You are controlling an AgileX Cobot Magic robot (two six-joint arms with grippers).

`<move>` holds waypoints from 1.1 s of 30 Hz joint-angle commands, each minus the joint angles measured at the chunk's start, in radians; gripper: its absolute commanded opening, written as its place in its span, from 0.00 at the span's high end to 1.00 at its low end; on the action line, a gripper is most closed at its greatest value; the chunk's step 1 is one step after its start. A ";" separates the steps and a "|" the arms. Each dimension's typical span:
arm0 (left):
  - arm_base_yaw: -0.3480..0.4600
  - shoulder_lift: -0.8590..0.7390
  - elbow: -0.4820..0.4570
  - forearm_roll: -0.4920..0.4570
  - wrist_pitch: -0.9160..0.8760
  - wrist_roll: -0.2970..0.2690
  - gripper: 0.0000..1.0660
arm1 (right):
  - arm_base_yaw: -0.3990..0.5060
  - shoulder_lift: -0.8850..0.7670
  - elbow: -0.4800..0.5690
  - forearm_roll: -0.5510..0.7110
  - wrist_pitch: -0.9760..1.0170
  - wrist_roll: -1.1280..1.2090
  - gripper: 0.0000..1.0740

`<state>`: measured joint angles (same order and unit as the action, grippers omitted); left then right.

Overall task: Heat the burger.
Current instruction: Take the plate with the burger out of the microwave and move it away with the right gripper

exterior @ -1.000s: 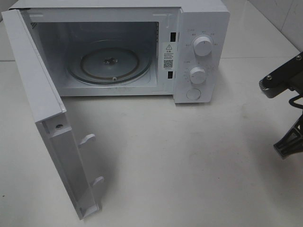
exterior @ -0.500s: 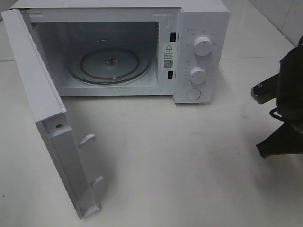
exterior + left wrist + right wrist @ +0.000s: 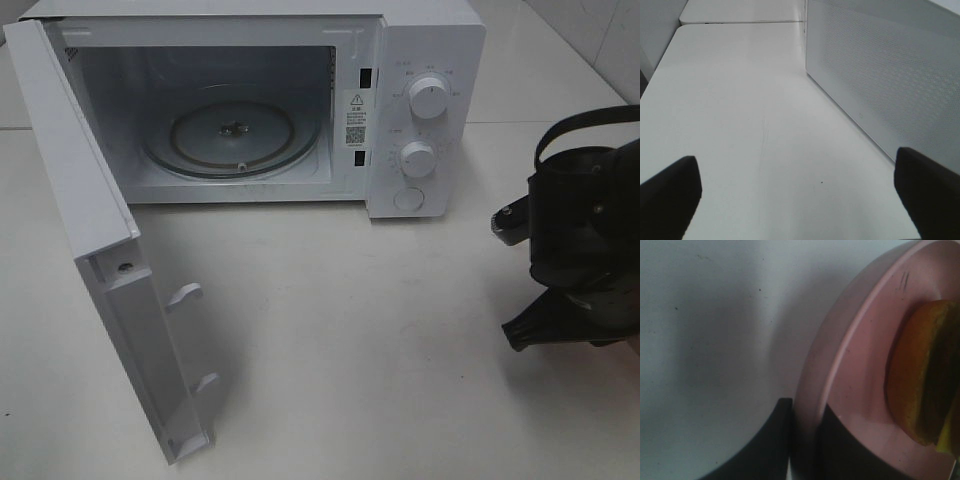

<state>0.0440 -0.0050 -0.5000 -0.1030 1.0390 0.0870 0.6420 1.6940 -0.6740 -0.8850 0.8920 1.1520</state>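
- Burger location: it rests on the round pink plate, the burger visible only in the right wrist view and partly cut off by the frame edge. One glossy orange-brown bun face shows, with a dark band and a sliver of yellow beside it.
- Right gripper: the jaws are clamped on the plate's rim, one finger on the outer side and one on the inner face. Judged reason: gripping the rim carries the burger without touching the food.
- Right arm position: at the right edge of the exterior high view, to the right of the microwave's control knobs. Only a sliver of the plate shows there; the burger is hidden behind the arm.
- Left gripper: jaws wide apart and empty, above the bare white table, beside a perforated white panel, probably the door's outer face. Judged reason: parked clear of the loading path.
- Microwave: its door is swung fully open to the left, exposing the glass turntable, ready to receive the load.
- Burger orientation: it has no marked long axis; the layers appear to run parallel to the plate face. Whether the plate is level cannot be told.
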 commanded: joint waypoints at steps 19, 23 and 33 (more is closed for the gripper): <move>0.005 -0.012 0.002 -0.001 -0.010 -0.001 0.05 | 0.001 0.200 -0.007 -0.185 0.019 0.198 0.91; 0.005 -0.012 0.002 -0.001 -0.010 -0.001 0.05 | 0.001 0.224 -0.007 -0.212 0.006 0.255 0.90; 0.005 -0.012 0.002 -0.001 -0.010 -0.001 0.05 | 0.001 0.270 -0.007 -0.251 -0.007 0.302 0.85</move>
<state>0.0440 -0.0050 -0.5000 -0.1030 1.0390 0.0870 0.6420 1.9630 -0.6780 -1.1040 0.8410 1.4360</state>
